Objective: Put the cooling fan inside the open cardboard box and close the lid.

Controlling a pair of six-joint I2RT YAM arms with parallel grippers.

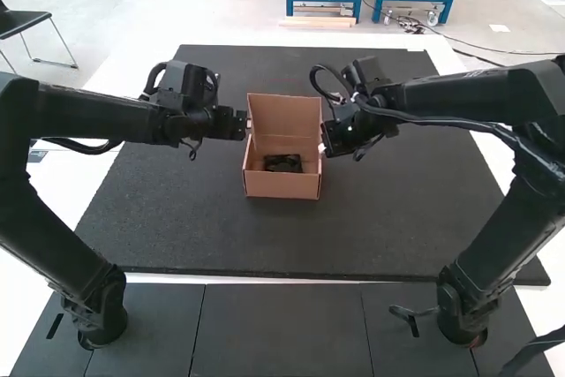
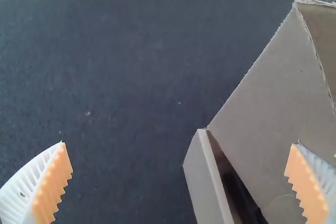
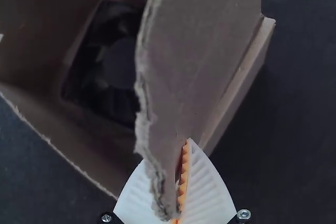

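Where the white worktop (image 1: 71, 174) is covered by a dark, grainy rubber mat (image 1: 177, 218), an open cardboard box (image 1: 281, 178) stands near the middle of the mat, between the two arms. Its rear lid flap (image 1: 284, 115) stands upright. The black cooling fan (image 1: 282, 163) lies flat on the box floor, inside the walls. The right wrist view looks down on it in the shade of the cardboard.

The left jaws hover at the box's left side, about level with its top rim, and are spread wide with nothing held between them. In the left wrist view, one white ribbed finger (image 2: 37, 187) with an orange pad hangs over bare mat, well apart from the cardboard. The other finger (image 2: 310, 182) sits in front of the box's rear lid flap (image 2: 262, 119), and whether its pad touches the cardboard cannot be told.

The right jaws are at the box's right side, clamped on the right edge of the upright rear lid flap (image 3: 199, 51). The flap's rough, fibrous edge runs down between the two white fingers (image 3: 207, 187), with an orange pad pressed against the cardboard.
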